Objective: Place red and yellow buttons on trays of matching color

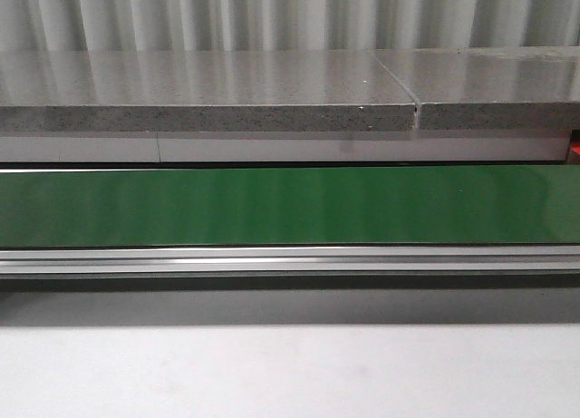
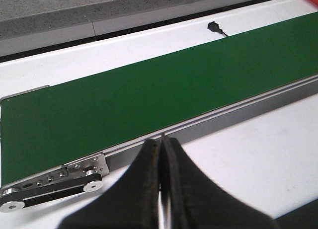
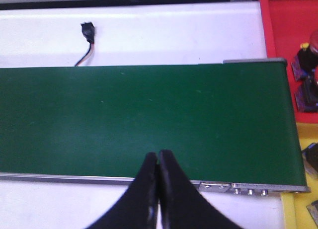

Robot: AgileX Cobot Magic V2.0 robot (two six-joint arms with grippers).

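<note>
From my front feed the green conveyor belt (image 1: 290, 205) fills the width of the view, lying between a grey speckled stone ledge (image 1: 208, 96) behind it and the white table (image 1: 290, 373) in front, with an aluminium rail (image 1: 290, 259) along the belt's near edge. I see nothing riding on the belt in any feed.

On the right wrist feed the red tray (image 3: 293, 20) sits just past the belt's end, and beside it a strip of the yellow tray (image 3: 298, 209) shows at the frame corner. Dark, purple-bodied buttons (image 3: 305, 77) lie in the red tray at the edge of the frame, one with a reddish cap; a couple of grey shapes by the yellow tray are cut off and I can't tell what they are.

A small black connector (image 3: 88, 30) on a thin wire lies on the white surface beyond the belt; it also shows on the left wrist feed.

The left gripper (image 2: 161, 148) hangs over the table just short of the rail, fingers pressed together with nothing between them. The right gripper (image 3: 158, 162) is over the belt's near edge, likewise closed and empty
</note>
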